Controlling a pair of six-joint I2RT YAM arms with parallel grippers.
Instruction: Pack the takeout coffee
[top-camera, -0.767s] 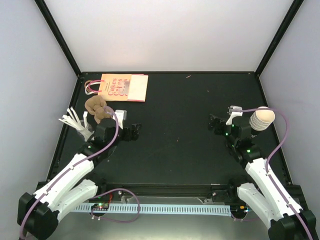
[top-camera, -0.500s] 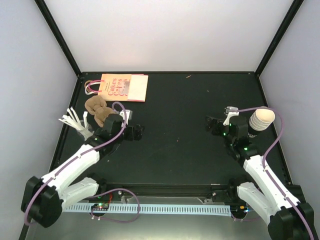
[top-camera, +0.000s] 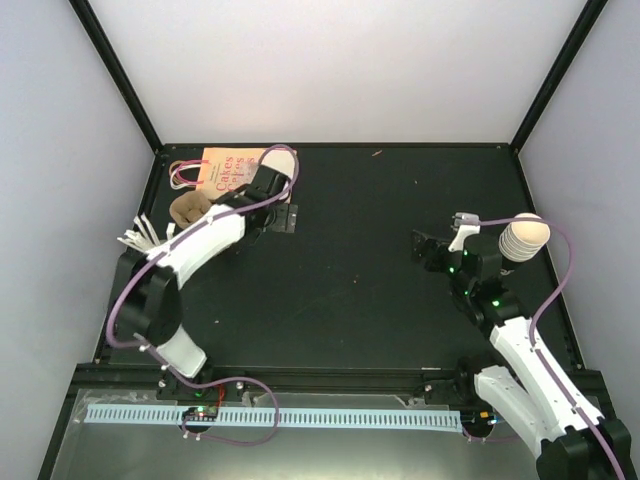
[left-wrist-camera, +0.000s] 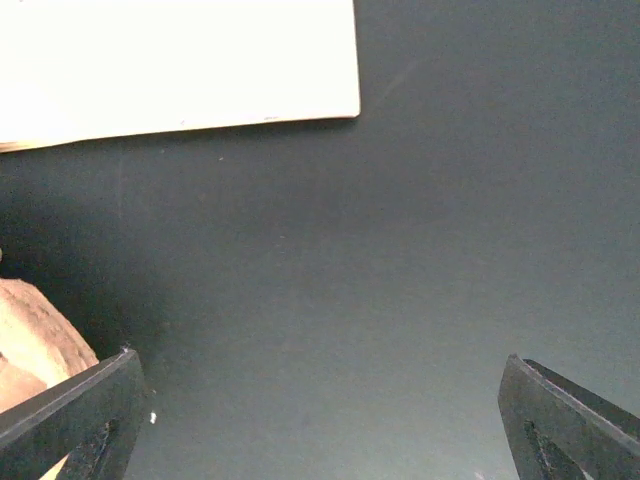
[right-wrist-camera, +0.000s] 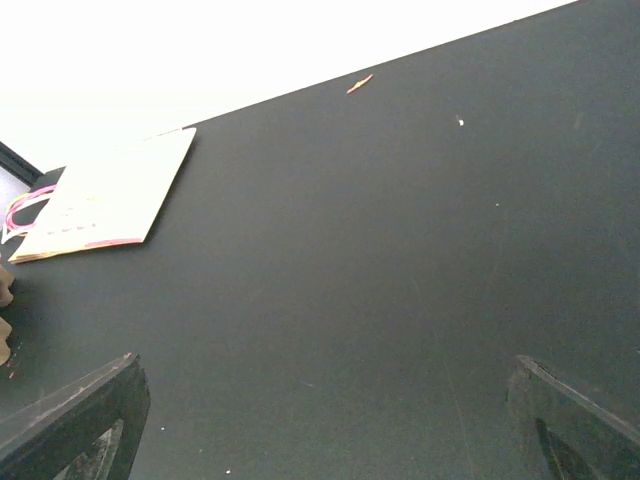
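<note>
A stack of nested cream paper cups stands at the right side of the table, just right of my right arm's wrist. It shows in neither wrist view. My right gripper (top-camera: 430, 248) (right-wrist-camera: 325, 420) is open over bare black table, pointing left and away from the cups. The flat paper bag (top-camera: 232, 172) (left-wrist-camera: 180, 60) (right-wrist-camera: 110, 195) with pink print lies at the back left. My left gripper (top-camera: 272, 212) (left-wrist-camera: 320, 420) hangs open just in front of the bag's near right corner, with nothing between its fingers.
A brown moulded pulp carrier (top-camera: 188, 208) (left-wrist-camera: 30, 330) sits left of my left gripper. A bundle of thin white sticks (top-camera: 140, 238) lies at the left table edge. Black frame posts rise at the back corners.
My left arm has swung up and to the right, from beside the pulp carrier to the bag's near right corner. The right arm has barely moved. Both grippers stay open.
</note>
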